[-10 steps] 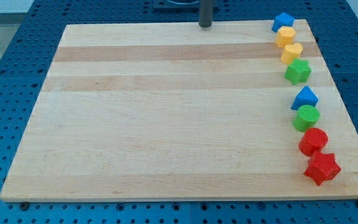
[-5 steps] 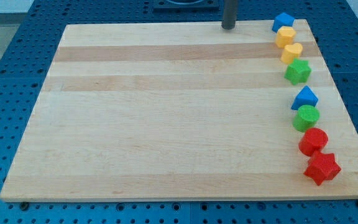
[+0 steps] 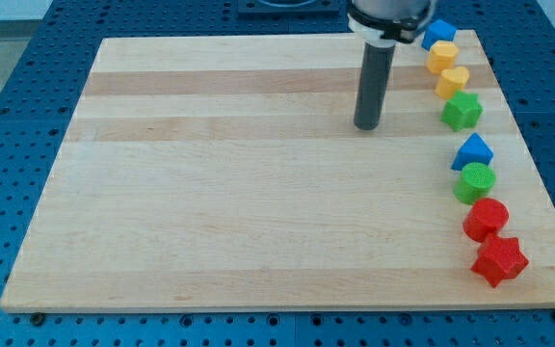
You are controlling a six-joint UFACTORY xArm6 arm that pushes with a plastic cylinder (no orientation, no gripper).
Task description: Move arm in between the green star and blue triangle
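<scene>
Tip short of the gap between star and triangle

Rod and tip stood over the wooden board (image 3: 258, 193), in its upper right part. My tip (image 3: 367, 127) rested on bare wood to the view's left of the green star (image 3: 462, 111), well apart from it and a little lower in the view. The blue triangle (image 3: 472, 150) lay below the star and slightly to its right, with a clear strip of board between the two. My tip was to the left of that strip, not inside it, and touched no block.

The arm carried no jaws at all, only the straight dark rod, so nothing was open, closed or gripped.

Eight blocks ran in a curved line down the board's right edge. From the view's top: a blue block (image 3: 439, 33) at the corner, a yellow block (image 3: 442, 56) just below and touching it, a second yellow block (image 3: 453, 81), then the green star. After the gap came the blue triangle, a green cylinder (image 3: 475, 181) close beneath it, a red cylinder (image 3: 487, 219), and a red star (image 3: 499, 260) at the bottom. The board sat on a blue perforated table (image 3: 8, 145).
</scene>
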